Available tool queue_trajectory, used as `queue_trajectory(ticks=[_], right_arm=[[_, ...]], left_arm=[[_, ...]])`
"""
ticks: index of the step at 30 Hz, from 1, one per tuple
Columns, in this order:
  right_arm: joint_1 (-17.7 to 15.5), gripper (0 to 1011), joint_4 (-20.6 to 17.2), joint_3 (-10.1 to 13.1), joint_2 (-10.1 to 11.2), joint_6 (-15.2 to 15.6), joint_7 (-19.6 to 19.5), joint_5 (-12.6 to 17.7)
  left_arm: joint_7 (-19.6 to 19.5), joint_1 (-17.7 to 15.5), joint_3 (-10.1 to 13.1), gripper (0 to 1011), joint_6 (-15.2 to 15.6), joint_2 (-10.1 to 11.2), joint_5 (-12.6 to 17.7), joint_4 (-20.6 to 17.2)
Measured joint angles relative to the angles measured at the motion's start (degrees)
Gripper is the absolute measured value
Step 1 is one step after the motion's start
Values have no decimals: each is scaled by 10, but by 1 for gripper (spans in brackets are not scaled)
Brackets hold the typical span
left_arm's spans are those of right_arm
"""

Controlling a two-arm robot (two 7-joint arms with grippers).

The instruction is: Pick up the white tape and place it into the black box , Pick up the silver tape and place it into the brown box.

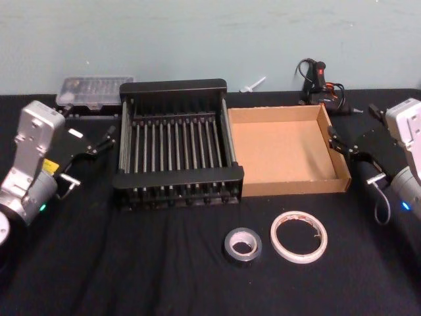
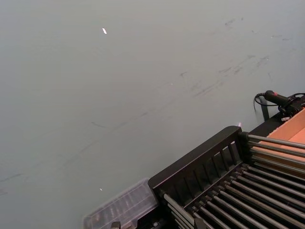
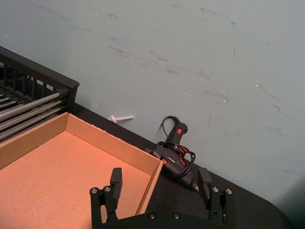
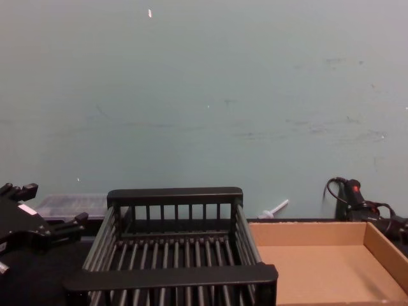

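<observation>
White tape (image 1: pixel 298 237) lies flat beside the silver tape (image 1: pixel 242 244) — light, stiff ring, I'd pinch across its rim; my right gripper (image 1: pixel 345 146) spread wide, empty.

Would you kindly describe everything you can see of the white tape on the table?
The white tape is a thin, wide, whitish roll with a large open hole and reddish print on its inner core. It lies flat on the black tablecloth, near the table's front, before the brown box. The smaller silver tape lies just to its left, close but apparently not touching. Neither gripper is near it; nothing holds it.
</observation>
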Motion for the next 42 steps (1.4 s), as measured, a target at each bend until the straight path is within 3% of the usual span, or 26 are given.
queue_trajectory(ticks=[42], right_arm=[[0, 1002, 0, 0, 0, 0, 0, 0]], left_arm=[[0, 0, 0, 1001, 0, 0, 0, 0]])
